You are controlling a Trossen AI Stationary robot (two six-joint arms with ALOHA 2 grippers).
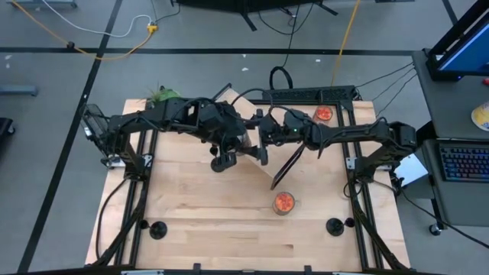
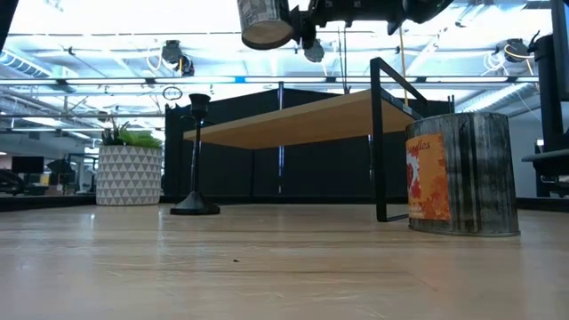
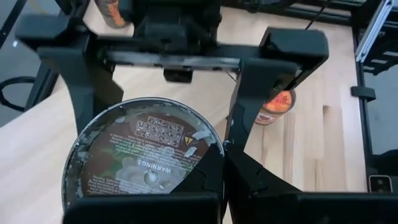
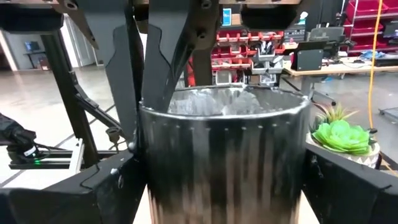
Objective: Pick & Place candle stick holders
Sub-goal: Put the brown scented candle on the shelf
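A round metal candle tin (image 2: 265,20) is held high above the table between both arms. Its labelled end face (image 3: 146,155) fills the left wrist view and its ribbed wall (image 4: 224,168) fills the right wrist view. My left gripper (image 3: 222,155) is shut on its rim. My right gripper (image 4: 225,186) is closed around its wall. One tall black candle stick holder (image 2: 197,156) stands on its round base on the table (image 1: 229,214), left of the held tin. Two more holders stand near the front left (image 1: 158,229) and front right (image 1: 334,226). My left gripper pinches the tin's rim (image 3: 217,140) at the labelled end. One finger (image 3: 202,174) lies over the end face and the other (image 3: 267,186) lies outside the wall. The tin is lifted clear of the table. My right gripper holds the tin's ribbed wall (image 4: 155,186) between its two fingers, one on each opposite side. The fingers (image 3: 249,106) lie across the tin. How far back the tin reaches I cannot tell.
A small wooden shelf on a black frame (image 2: 356,116) stands mid-table, right of the holder. An orange-labelled candle tin (image 2: 462,173) stands near the front. Another tin (image 1: 324,113) sits at the back right. A potted plant (image 2: 129,173) is at the back left.
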